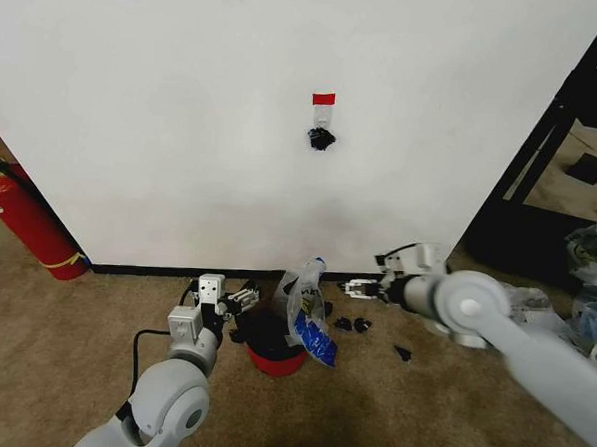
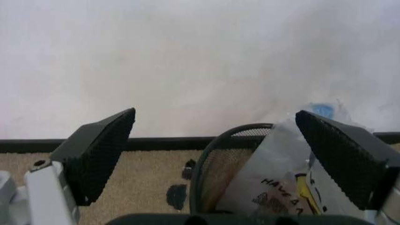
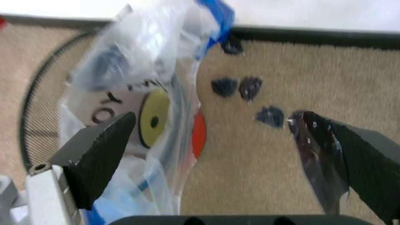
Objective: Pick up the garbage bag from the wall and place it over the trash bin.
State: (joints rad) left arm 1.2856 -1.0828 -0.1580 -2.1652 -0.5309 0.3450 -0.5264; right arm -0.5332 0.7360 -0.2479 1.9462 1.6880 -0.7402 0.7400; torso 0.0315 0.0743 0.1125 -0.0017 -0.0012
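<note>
Thin translucent white plastic garbage bag [image 1: 308, 311] w/ yellow smiley and blue handles: upright, draped over right rim of small round black wire-mesh trash bin [image 1: 272, 344], red base, on carpet near white wall [image 1: 183, 127] w/ black baseboard.

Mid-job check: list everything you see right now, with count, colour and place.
garbage bag: one, translucent white with blue, draped on the trash bin's right rim
trash bin: one, black mesh, red base, on carpet by the wall
wall: white, black baseboard
red tape: one strip, above a hook
fire extinguisher: one, red, far left
dark scraps: several, right of bin
left gripper: open, left of bin
right gripper: open, right of bag
</note>
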